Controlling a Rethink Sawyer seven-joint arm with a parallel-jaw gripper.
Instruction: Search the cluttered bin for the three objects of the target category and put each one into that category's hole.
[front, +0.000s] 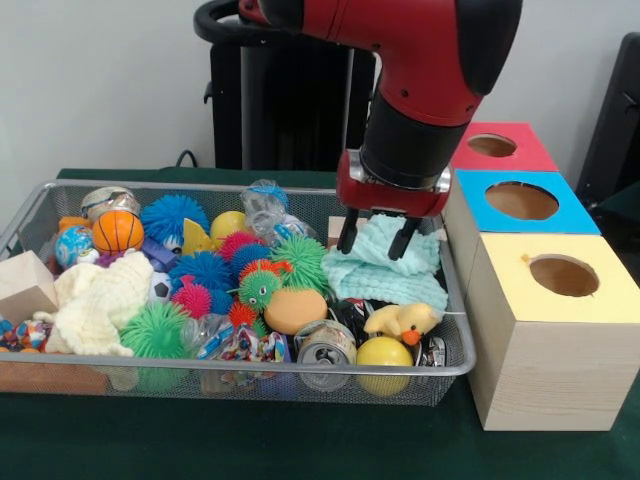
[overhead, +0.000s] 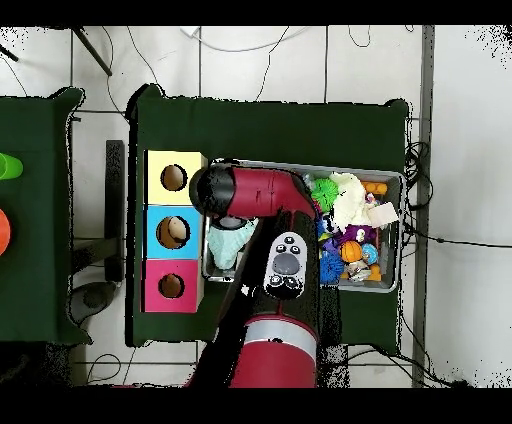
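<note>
My gripper hangs open over the right end of the wire bin. Its two dark fingers straddle the top of a mint-green knitted cloth, and I cannot tell whether they touch it. In the overhead view the arm hides the gripper, and only part of the mint cloth shows below it. To the right of the bin stand three wooden boxes with round holes: red, blue and yellow. In front of the cloth lie a rubber duck, a yellow ball and a drink can.
The bin is crowded with several spiky balls, a cream knitted cloth, a small basketball, an orange lump and a wooden block at its left end. A dark green cloth covers the table.
</note>
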